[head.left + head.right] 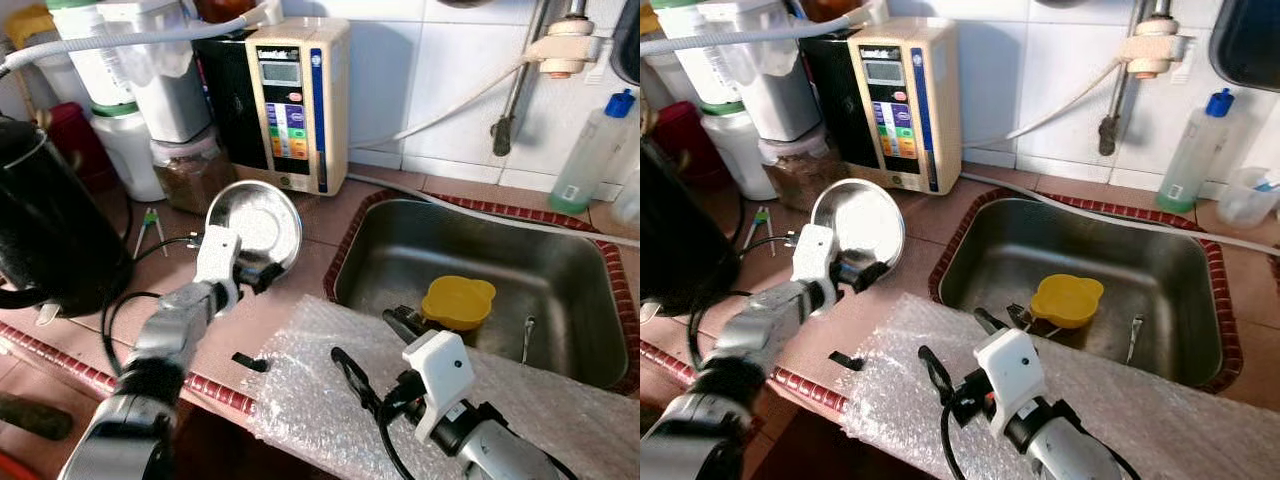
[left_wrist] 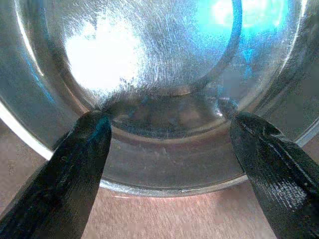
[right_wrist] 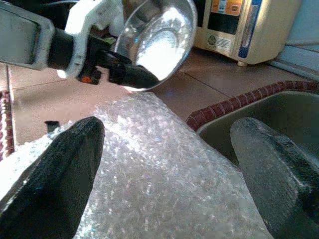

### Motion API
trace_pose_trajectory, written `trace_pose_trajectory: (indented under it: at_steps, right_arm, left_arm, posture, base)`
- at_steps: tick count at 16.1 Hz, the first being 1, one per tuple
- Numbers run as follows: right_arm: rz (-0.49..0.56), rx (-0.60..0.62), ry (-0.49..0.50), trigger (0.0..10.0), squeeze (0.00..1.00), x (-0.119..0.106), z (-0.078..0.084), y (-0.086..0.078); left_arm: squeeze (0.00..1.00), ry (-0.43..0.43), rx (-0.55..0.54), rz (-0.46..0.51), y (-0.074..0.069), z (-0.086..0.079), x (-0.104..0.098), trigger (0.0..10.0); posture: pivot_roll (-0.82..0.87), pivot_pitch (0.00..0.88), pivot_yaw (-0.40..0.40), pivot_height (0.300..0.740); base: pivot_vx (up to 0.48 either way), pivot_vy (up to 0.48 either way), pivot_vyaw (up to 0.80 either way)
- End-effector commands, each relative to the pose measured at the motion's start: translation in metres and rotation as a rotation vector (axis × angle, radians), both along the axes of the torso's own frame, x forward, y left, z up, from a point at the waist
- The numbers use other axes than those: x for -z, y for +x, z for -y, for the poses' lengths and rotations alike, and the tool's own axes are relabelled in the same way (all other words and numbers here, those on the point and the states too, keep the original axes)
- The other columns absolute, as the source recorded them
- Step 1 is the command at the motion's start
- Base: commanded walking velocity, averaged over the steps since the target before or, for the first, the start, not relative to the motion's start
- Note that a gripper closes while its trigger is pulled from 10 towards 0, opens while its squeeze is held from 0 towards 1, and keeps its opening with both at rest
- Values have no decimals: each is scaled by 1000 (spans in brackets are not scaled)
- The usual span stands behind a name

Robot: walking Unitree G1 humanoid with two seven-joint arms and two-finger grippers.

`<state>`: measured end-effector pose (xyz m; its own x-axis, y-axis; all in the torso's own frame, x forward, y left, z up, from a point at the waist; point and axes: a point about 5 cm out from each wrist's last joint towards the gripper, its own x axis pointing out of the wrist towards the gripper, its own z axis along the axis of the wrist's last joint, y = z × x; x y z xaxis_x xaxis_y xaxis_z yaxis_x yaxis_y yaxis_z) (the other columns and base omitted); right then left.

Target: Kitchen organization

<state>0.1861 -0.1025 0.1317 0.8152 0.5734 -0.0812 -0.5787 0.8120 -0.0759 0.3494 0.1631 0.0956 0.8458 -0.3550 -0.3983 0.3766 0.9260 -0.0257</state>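
The left gripper [image 1: 262, 268] has the steel bowl [image 1: 254, 224] tipped up on edge at the counter [image 1: 330, 215]. In the left wrist view its two black fingers [image 2: 75, 169] stand wide apart, both tips against the lower curve of the shiny inside, so I do not take it as a pinch on the bowl's edge, though I would not swear to it. Just beyond the bowl from that gripper stands the beige water purifier [image 1: 298, 102], with white jars [image 1: 130, 150] and a black kettle [image 1: 45, 215] off to its left. The right gripper [image 1: 372, 362] hovers low over a sheet of bubble wrap [image 1: 330, 390] spread on the counter's front edge, fingers splayed wide and holding nothing; ahead of it lies the sink [image 1: 480, 270] with a yellow cup [image 1: 457, 301] and some small utensils on its bottom. To my eye the tidying is only partly along: the bowl is tipped up but not yet put anywhere, the things in the sink sit untouched, and the bubble wrap bears nothing yet. Where the bowl should go I cannot tell.
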Motion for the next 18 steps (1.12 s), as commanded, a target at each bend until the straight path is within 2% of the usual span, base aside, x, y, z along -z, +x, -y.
trace_pose_trajectory:
  at_steps: [1, 3, 5, 6, 7, 9, 10, 11, 13, 18]
  right_arm:
    - [4, -10, -6, 10000, 1000, -2, -1, 1]
    - [8, -9, -15, 10000, 1000, -1, -2, 3]
    - [27, -4, -23, 10000, 1000, -3, -1, 6]
    - [37, 3, -26, 10000, 1000, -3, -1, 8]
    - [39, 5, -27, 10000, 1000, -4, -1, 9]
    - [55, 20, -32, 10000, 1000, -5, -1, 11]
    - [62, 37, -33, 10000, 1000, -6, 1, 12]
    - [62, 40, -33, 10000, 1000, -6, 2, 12]
    - [65, 54, -38, 10000, 1000, -5, 3, 12]
    - [74, 68, -46, 10000, 1000, -5, 4, 14]
  left_arm:
    - [0, 46, 24, -157, -19, -8, 29, 10000]
    - [0, 71, 39, -96, -20, -10, 19, 10000]
    - [0, 71, 73, 2, -21, -2, 7, 10000]
    - [0, 40, 99, 82, -23, 10, 1, 10000]
    - [0, 24, 100, 98, -24, 12, 0, 10000]
    - [0, 46, 58, 160, -27, 18, 0, 10000]
    - [0, 51, -2, 214, -27, 16, -5, 10000]
    - [0, 53, -16, 226, -26, 15, -6, 10000]
    - [0, 95, -69, 332, -22, 9, -20, 10000]
    - [0, 178, -192, 481, -19, -3, -37, 10000]
  posture:
    - [-91, 0, 98, 740]
    - [-81, 0, 96, 740]
    - [-75, 0, 95, 740]
    - [-74, 0, 96, 740]
    - [-74, 0, 96, 740]
    - [-83, 0, 100, 740]
    - [-87, 0, 101, 740]
    - [-89, 0, 101, 740]
    - [-92, 0, 102, 740]
    - [-84, 0, 101, 740]
  base:
    - [0, 0, 0]
    - [0, 0, 0]
    - [0, 0, 0]
    - [0, 0, 0]
    - [0, 0, 0]
    - [0, 0, 0]
    - [0, 0, 0]
    - [0, 0, 0]
    - [0, 0, 0]
    - [0, 0, 0]
